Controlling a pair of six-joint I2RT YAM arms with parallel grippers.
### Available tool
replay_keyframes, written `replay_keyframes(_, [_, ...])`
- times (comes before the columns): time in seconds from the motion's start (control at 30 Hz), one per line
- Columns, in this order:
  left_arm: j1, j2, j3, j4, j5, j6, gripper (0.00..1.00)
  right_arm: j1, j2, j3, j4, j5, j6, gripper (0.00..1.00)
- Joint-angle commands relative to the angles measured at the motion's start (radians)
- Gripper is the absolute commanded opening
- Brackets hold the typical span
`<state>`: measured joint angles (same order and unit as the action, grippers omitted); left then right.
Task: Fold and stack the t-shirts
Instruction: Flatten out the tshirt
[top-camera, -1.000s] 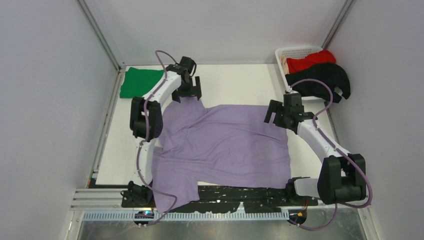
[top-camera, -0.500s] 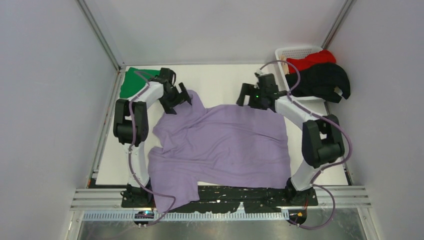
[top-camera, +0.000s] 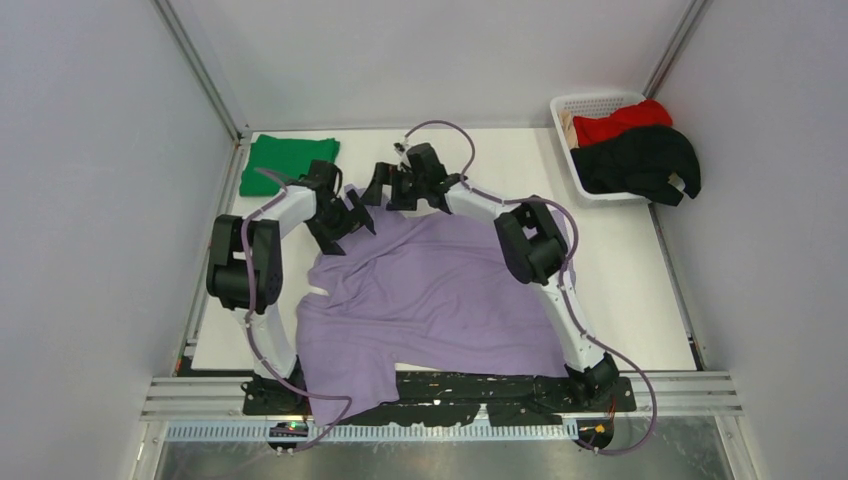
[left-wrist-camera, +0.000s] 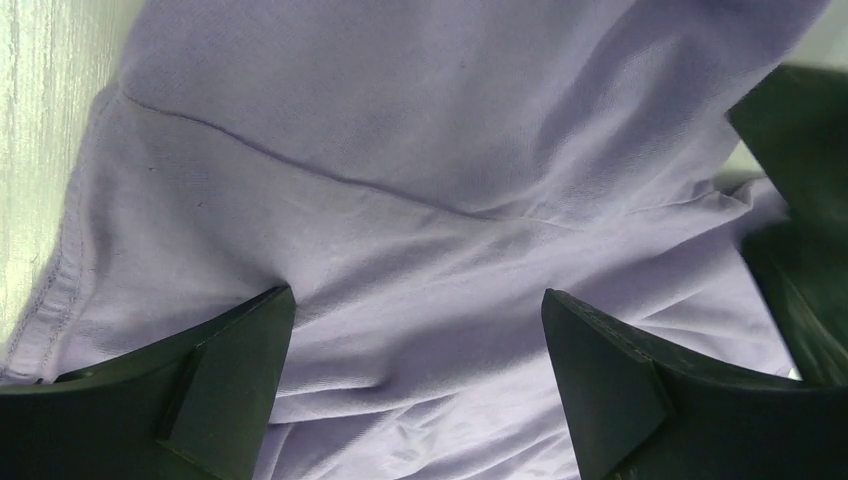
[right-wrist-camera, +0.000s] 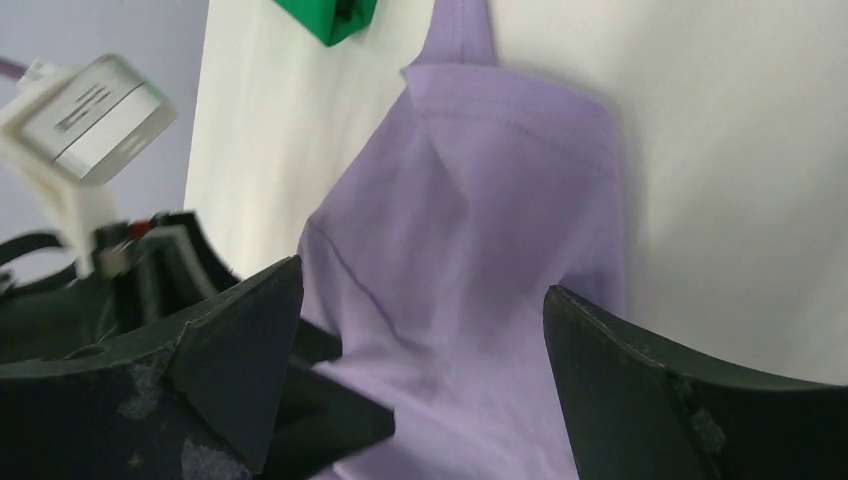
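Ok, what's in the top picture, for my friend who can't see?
Two arms reach over a purple shirt spread on a table, the left gripper and right gripper open, close together at its far edge. A folded green shirt lies far left; a basket far right holds a red shirt and a black shirt.

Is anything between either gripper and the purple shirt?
Nothing visible. The left gripper and right gripper are both open, right over the far-left sleeve of the purple shirt.

A spread t-shirt (top-camera: 440, 290) covers the tabletop's (top-camera: 620, 260) middle — a folded t-shirt (top-camera: 285, 160) lies back left. The basket (top-camera: 592, 101) sits back right, holding more t-shirts (top-camera: 630, 155).
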<state>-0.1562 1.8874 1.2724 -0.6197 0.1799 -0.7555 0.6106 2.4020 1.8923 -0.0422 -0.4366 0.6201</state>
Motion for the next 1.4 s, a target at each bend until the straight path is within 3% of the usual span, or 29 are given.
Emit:
replay_keyframes(0.0, [-0.002,-0.011,0.0,0.007,0.002,0.011,0.99,-0.005,0.097,0.148,-0.003,0.001,0.1,0.98])
replay_keyframes(0.13, [-0.002,-0.021,0.001,-0.002,-0.016,0.019,0.99,-0.005,0.117,0.152,-0.092,0.091,0.079,0.98])
replay_keyframes(0.3, [-0.002,-0.042,0.0,-0.012,-0.036,0.022,0.99,-0.009,0.002,0.012,-0.166,0.3,0.084,0.98])
replay_keyframes(0.5, [-0.002,-0.041,0.01,-0.019,-0.032,0.025,0.99,-0.024,-0.091,-0.115,-0.238,0.39,0.108,0.98])
replay_keyframes(0.63, [-0.002,-0.043,0.013,-0.016,-0.02,0.025,0.99,-0.025,-0.123,-0.136,-0.196,0.369,0.073,0.98])
replay_keyframes(0.8, [-0.002,-0.065,0.065,-0.036,-0.025,0.035,0.99,-0.046,-0.115,0.038,-0.182,0.256,-0.061,0.97])
replay_keyframes(0.9, [-0.018,-0.109,0.08,-0.066,-0.044,0.055,0.99,-0.05,-0.168,0.033,-0.178,0.248,-0.141,0.96])
replay_keyframes(0.97, [-0.047,-0.145,0.076,-0.095,-0.107,0.072,0.99,-0.052,-0.239,-0.042,-0.182,0.287,-0.2,0.95])
replay_keyframes(1.17, [-0.17,-0.135,0.177,-0.279,-0.293,0.192,0.99,-0.082,-0.559,-0.478,-0.184,0.404,-0.224,0.95])
replay_keyframes(1.23, [-0.21,-0.124,0.178,-0.272,-0.283,0.208,0.99,-0.097,-0.654,-0.615,-0.207,0.447,-0.224,0.95])
replay_keyframes(1.37, [-0.229,-0.087,0.139,-0.187,-0.128,0.189,0.99,-0.15,-0.789,-0.817,-0.304,0.508,-0.215,0.95])
